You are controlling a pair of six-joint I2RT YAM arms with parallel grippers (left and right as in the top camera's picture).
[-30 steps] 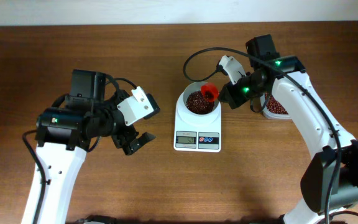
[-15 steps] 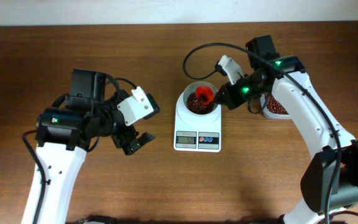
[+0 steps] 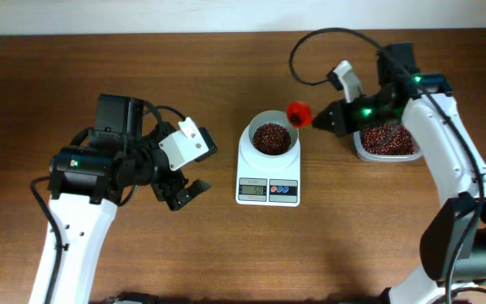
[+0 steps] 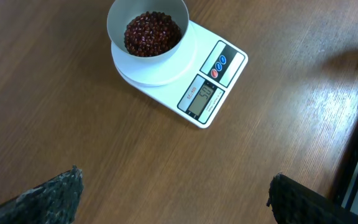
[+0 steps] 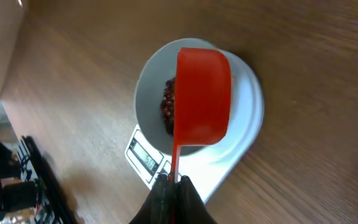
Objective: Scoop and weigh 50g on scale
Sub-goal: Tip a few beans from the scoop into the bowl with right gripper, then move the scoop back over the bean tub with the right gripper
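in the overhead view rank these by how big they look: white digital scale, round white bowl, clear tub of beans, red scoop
1. white rectangular digital scale
2. clear plastic tub of red beans and round white bowl: too close to rank, the arm hides part of the tub
3. red plastic scoop, smallest

Looks like a robotics lab: white left arm (image 3: 78,219) and right arm (image 3: 458,160) at a wood tabletop (image 3: 226,249), bare white wall (image 3: 184,15).
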